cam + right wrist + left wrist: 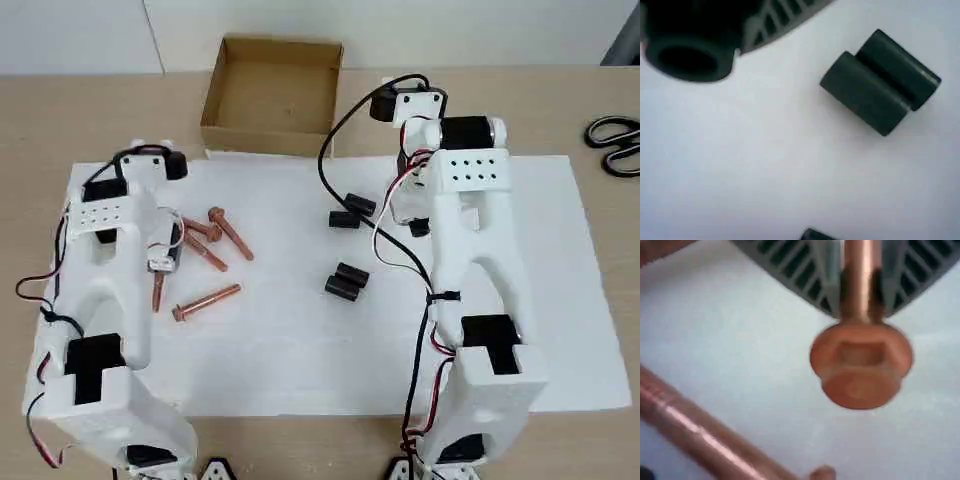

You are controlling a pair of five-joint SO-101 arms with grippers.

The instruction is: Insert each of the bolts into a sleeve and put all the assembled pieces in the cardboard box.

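Note:
My left gripper [163,262] [860,302] is shut on the shank of a copper bolt [158,291] [860,365], whose flanged head hangs just above the white sheet. Three more bolts [230,232] lie loose right of it, and another bolt [207,302] [705,435] lies nearer the front. My right gripper [417,222] [695,35] is shut on a black sleeve [421,229] [690,57], open end showing. One pair of sleeves [346,281] [880,92] lies side by side mid-sheet. Another pair [350,212] lies farther back. The cardboard box [268,137] stands at the back.
A white foam sheet [300,350] covers the work area on the wooden table. Black scissors [615,143] lie at the far right edge. The front middle of the sheet has free room between the two arms.

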